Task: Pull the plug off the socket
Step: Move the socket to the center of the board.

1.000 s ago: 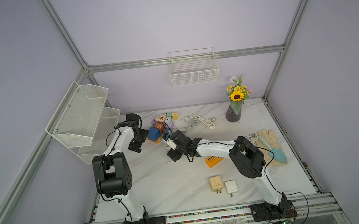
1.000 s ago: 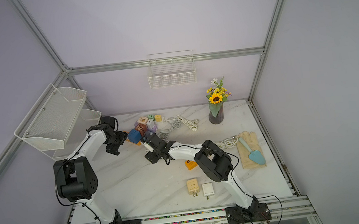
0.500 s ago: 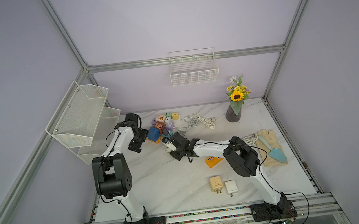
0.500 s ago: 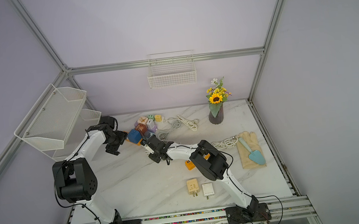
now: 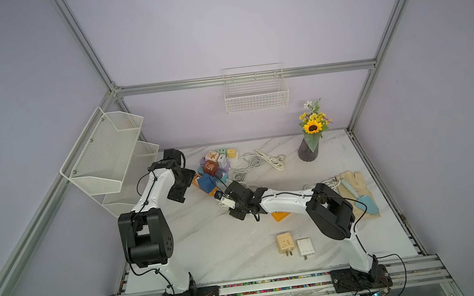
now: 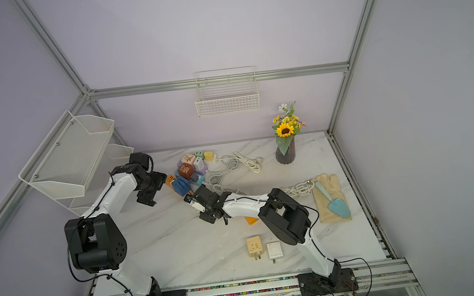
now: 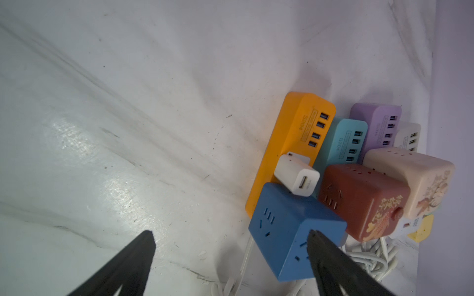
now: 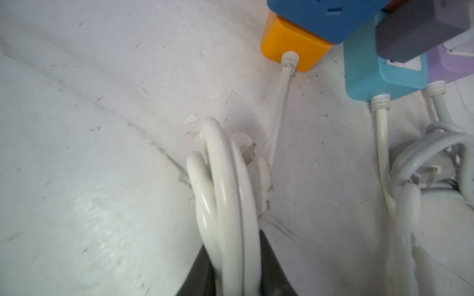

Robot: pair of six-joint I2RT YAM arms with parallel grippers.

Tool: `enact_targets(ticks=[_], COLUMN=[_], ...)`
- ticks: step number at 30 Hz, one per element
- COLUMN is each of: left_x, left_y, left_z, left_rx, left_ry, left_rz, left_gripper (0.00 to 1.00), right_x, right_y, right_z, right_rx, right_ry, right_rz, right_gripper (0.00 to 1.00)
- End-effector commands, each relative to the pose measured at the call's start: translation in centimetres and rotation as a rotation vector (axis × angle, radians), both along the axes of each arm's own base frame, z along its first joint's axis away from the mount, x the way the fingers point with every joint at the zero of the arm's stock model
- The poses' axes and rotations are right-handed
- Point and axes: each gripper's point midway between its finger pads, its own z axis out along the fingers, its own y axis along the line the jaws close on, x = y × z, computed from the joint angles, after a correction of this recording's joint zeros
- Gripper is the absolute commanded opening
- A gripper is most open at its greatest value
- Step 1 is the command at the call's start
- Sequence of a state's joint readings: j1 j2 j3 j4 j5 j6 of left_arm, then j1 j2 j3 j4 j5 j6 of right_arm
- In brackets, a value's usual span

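Note:
A small white USB plug [image 7: 297, 176] sits in the orange socket strip [image 7: 284, 143], beside a blue cube adapter [image 7: 289, 228] also on that strip. My left gripper [image 7: 230, 241] is open. One finger stands in front of the blue cube [image 5: 206, 182] and the other over bare table. My right gripper [image 8: 232, 246] is shut on loops of white cable [image 8: 228, 179], just in front of the strip's cord end [image 8: 289, 60]. A pronged cord plug [image 8: 246, 151] lies behind the loops. In both top views the right gripper [image 6: 198, 203] is near the blue cube [image 6: 181, 186].
Teal [image 7: 343, 138] and purple [image 7: 374, 120] strips, a maroon cube [image 7: 364, 197] and a cream cube [image 7: 415, 179] crowd the orange strip. A beige adapter [image 5: 285, 243] and a white adapter [image 5: 305, 246] lie near the front. A vase [image 5: 308, 148], glove [image 5: 355, 184] and wire shelf [image 5: 103, 158] stand around.
My right gripper's jaws have closed on the white cable loops. The left jaws have opened a little wider, and that arm has stayed in place.

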State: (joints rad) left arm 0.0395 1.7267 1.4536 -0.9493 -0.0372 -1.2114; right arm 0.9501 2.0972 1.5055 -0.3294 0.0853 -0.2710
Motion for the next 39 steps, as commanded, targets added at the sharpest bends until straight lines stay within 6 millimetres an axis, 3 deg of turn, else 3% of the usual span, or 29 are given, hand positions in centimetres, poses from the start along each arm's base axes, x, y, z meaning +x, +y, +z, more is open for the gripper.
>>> enact_targets(ticks=[1,7,11,19,28,32,39], left_x=[-1.7,-3.7,-4.8,-6.1,-3.7,-2.0,-3.1], left_y=[0.5,-1.4,-3.8,-9.6,-15.6,-17.0,-19.9], left_z=[1.0,-1.1,-2.4,-4.6,-6.4,-6.9,-8.6], left_rx=[-0.005,-0.106,-0.166,-0.274,-0.329,-0.318,-0.343], left_ry=[0.002,0.062,0.112,0.194,0.239,0.235,0.307], left_rz=[0.060,0.091,0.080,0.076,0.013,-0.036,-0.098], left_gripper=[0.95,0.96,0.99,1.00,1.00,1.00,1.00], right_x=[-1.9,-6.2,-8.7,-12.3,-14.7,-14.9,-15.0], right_y=[-0.8,-5.0,-8.0,-13.1,-16.1,-16.7,-17.0], right_z=[4.5,5.9,6.5,5.7,4.8,4.8,4.9], right_rx=[0.047,0.038,0.031,-0.013,-0.046,-0.049,-0.041], right_ry=[-0.017,0.056,0.108,0.185,0.245,0.249,0.252], right_rz=[0.017,0.004,-0.011,-0.060,-0.100,-0.115,-0.133], right_gripper=[0.15,0.15,0.15,0.15,0.15,0.15,0.15])
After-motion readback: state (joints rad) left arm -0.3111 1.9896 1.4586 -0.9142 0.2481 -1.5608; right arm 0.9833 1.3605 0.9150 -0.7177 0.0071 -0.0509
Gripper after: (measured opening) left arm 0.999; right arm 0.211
